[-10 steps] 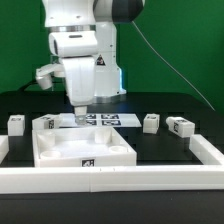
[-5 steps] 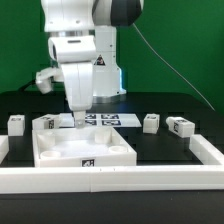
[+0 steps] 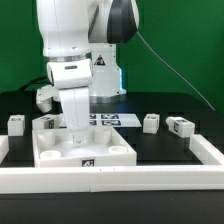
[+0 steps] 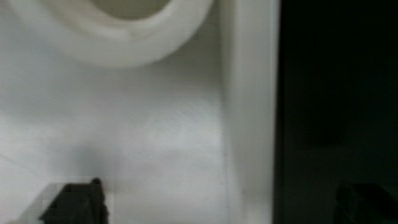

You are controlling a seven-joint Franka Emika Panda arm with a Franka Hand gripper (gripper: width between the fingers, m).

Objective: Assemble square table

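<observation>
The slab (image 3: 85,152) lies flat on the black table (image 3: 170,108) near the front, just behind the rail (image 3: 120,182), with a small tag (image 3: 88,164) on its front edge and round holes in its corners. In the wrist view one hole (image 4: 128,22) shows in the slab's (image 4: 160,120) white face, with the dark table beside its edge. The four legs (image 3: 151,122) stand apart from the slab in a row behind it: two at the exterior view's left, two at its right, none of them fitted. The gripper (image 3: 75,134) hangs low over the slab's rear part on the exterior view's left; whether it touches the slab I cannot tell. Its jaws stand wide and hold nothing. The arm (image 3: 78,55) rises straight above it. The marker board (image 3: 108,118) lies behind the slab, between the two pairs of legs.
</observation>
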